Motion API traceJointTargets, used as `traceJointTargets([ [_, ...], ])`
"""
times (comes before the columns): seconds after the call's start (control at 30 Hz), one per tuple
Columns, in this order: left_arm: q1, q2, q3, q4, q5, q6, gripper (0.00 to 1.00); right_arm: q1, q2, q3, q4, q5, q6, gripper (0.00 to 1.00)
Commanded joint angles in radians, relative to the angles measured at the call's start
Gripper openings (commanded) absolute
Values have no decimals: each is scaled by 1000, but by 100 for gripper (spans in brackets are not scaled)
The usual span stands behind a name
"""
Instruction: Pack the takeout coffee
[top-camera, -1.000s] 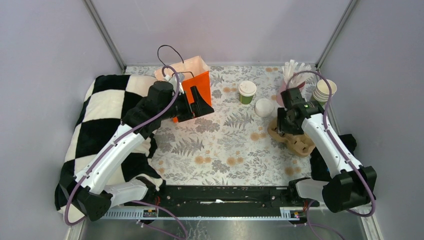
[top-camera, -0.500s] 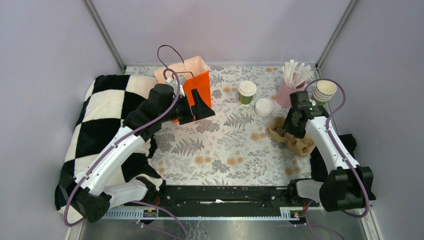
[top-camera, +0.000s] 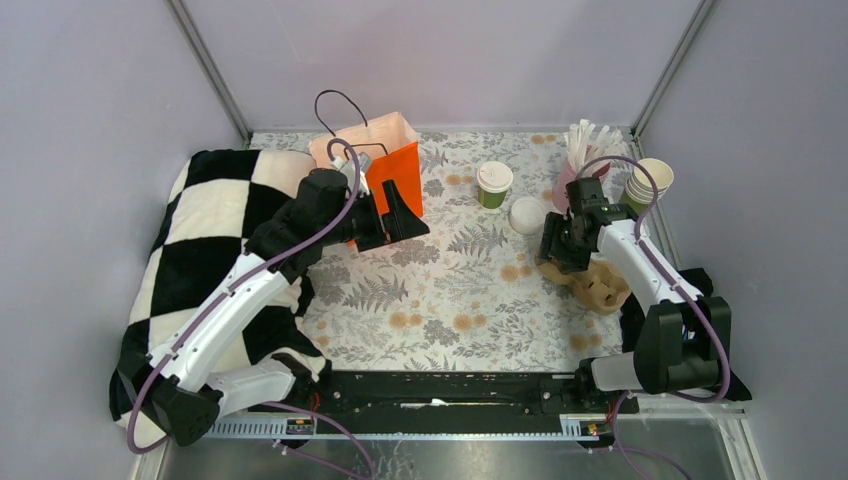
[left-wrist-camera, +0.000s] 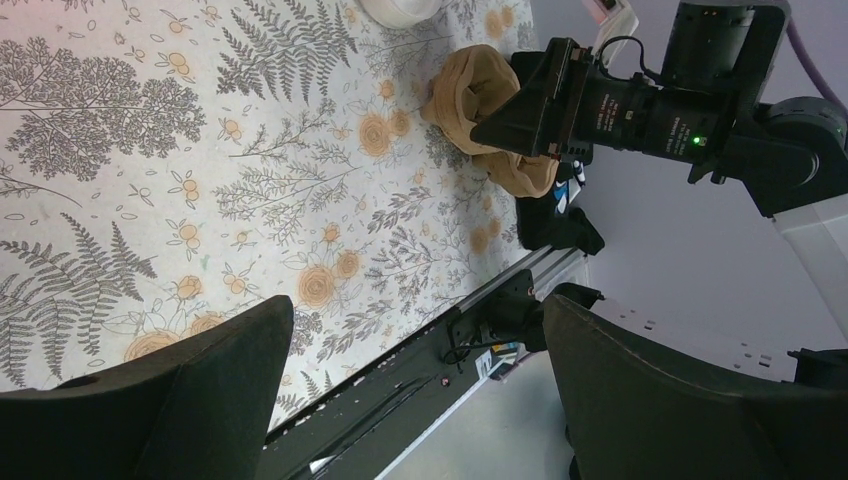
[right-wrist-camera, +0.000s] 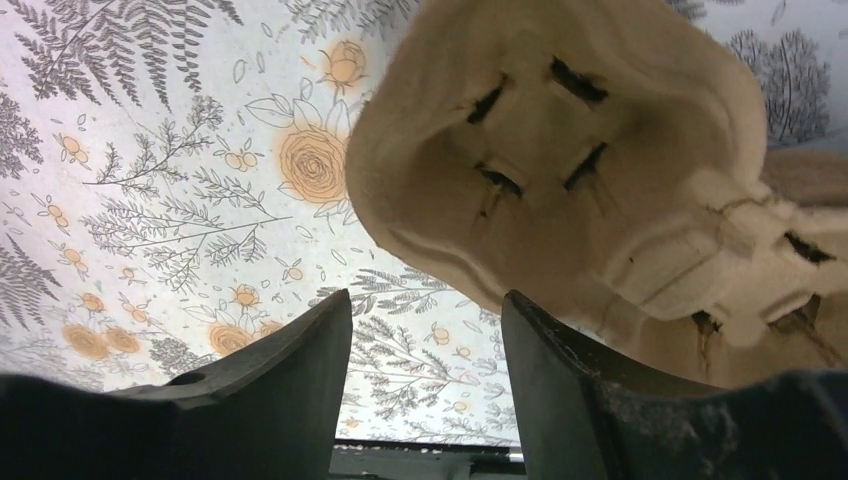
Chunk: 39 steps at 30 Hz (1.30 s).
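Note:
The takeout coffee (top-camera: 494, 183), a small green cup with a white lid, stands at the back middle of the table, apart from both grippers. The brown pulp carrier (top-camera: 592, 280) lies at the right. It fills the upper right of the right wrist view (right-wrist-camera: 560, 150), and the left wrist view shows it far off (left-wrist-camera: 470, 90). My right gripper (top-camera: 556, 246) is open and empty, low at the carrier's left end (right-wrist-camera: 425, 345). My left gripper (top-camera: 403, 216) is open and empty in the air beside the orange bag (left-wrist-camera: 415, 340).
An orange paper bag (top-camera: 385, 165) stands at the back left. A loose white lid (top-camera: 527, 214) lies between the coffee and the carrier. A pink holder of white sticks (top-camera: 583, 152) and a stack of lidless cups (top-camera: 648, 182) stand at the back right. A checkered cloth (top-camera: 205, 240) covers the left side.
My right gripper has moved left from above the carrier and turned, and now sits at the carrier's left end. The left arm has barely moved.

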<state>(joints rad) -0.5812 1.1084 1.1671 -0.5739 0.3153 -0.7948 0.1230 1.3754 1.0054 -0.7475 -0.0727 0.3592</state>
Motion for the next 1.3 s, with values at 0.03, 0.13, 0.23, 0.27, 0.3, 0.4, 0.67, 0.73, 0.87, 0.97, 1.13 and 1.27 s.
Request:
traceJointTargets([
  [0.03, -1, 28, 39, 16, 33, 23, 99, 21, 29, 43, 89, 31, -121, 60],
  [0.13, -1, 45, 53, 10, 39, 28, 99, 20, 67, 90, 96, 113, 9, 47],
  [0.23, -1, 59, 63, 9, 43, 31, 99, 20, 82, 101, 122, 147, 190, 53],
  [0.27, -2, 62, 66, 10, 44, 32, 99, 20, 82, 92, 142, 149, 243, 53],
  [0.3, -1, 66, 67, 10, 45, 33, 99, 20, 83, 84, 164, 153, 292, 52],
  [0.4, -1, 69, 69, 10, 47, 35, 99, 20, 99, 77, 209, 177, 352, 51],
  [0.67, 1, 63, 64, -1, 39, 39, 99, 21, 167, 122, 173, 237, 376, 41],
  [0.73, 3, 68, 68, -1, 41, 43, 99, 23, 171, 117, 175, 234, 373, 40],
  [0.87, 6, 78, 75, -2, 46, 49, 99, 26, 173, 107, 186, 238, 370, 36],
  [0.97, 8, 83, 75, 0, 53, 52, 99, 30, 188, 121, 175, 242, 368, 33],
  [1.13, 11, 97, 86, 0, 62, 61, 99, 38, 208, 129, 166, 256, 369, 34],
  [1.27, 12, 100, 88, -1, 68, 66, 99, 45, 220, 136, 155, 267, 367, 31],
])
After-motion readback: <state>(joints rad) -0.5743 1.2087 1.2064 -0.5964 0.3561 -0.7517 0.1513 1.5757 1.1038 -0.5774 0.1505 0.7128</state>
